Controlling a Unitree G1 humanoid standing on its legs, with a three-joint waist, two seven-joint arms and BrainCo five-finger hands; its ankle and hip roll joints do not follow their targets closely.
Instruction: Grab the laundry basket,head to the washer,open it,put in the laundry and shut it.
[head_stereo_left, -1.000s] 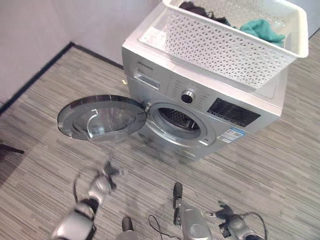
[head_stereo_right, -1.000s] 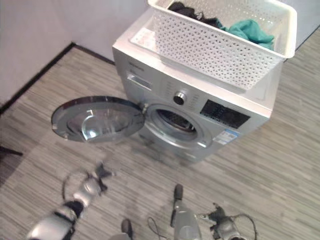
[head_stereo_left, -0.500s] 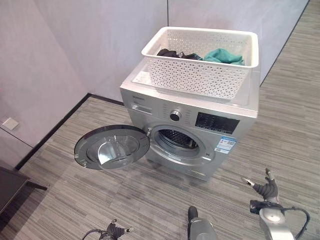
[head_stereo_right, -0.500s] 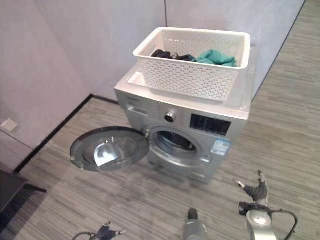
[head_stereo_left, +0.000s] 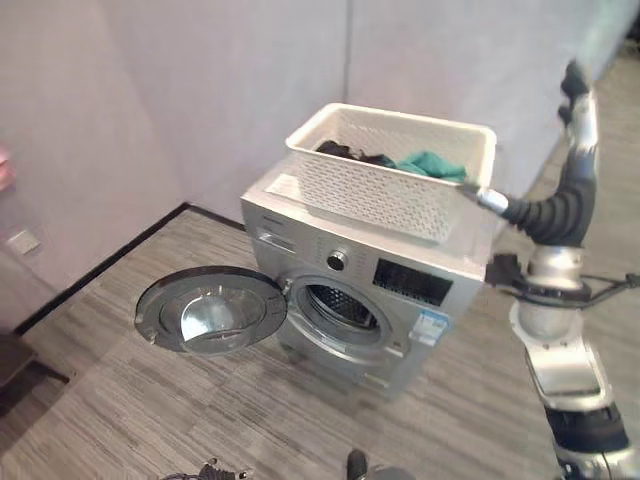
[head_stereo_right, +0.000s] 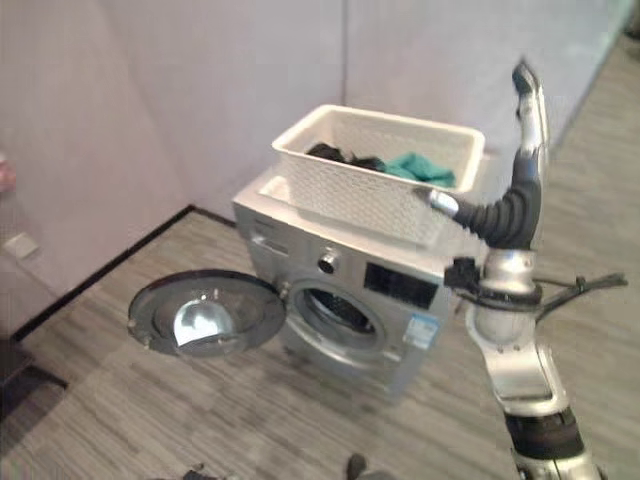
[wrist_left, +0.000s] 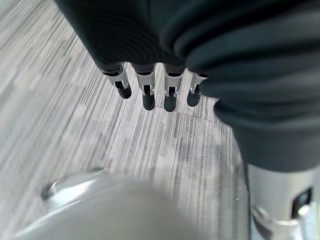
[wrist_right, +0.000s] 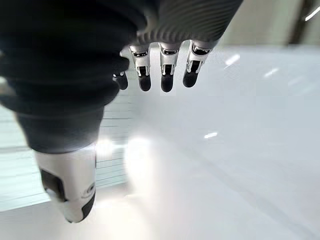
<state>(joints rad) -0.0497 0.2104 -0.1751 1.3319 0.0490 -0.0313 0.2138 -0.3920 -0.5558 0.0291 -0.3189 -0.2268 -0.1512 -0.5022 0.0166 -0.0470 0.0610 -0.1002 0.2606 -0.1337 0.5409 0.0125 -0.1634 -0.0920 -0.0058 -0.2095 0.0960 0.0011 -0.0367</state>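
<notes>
Left eye view, one basket (head_stereo_left: 385, 180) atop one open-doored washer (head_stereo_left: 370, 290)

Room corner: plain pale grey walls (head_stereo_left: 200, 90) meet at a vertical seam. A dark skirting strip (head_stereo_left: 100, 265) runs along their base. The floor (head_stereo_left: 120, 400) is grey striped plank. A white wall socket (head_stereo_left: 22, 241) sits low at left.

Glossy metal washer (head_stereo_left: 400, 290), perforated plastic basket (head_stereo_left: 385, 185)

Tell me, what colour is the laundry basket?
White, with small holes; the laundry basket shows best in the left eye view.
</notes>
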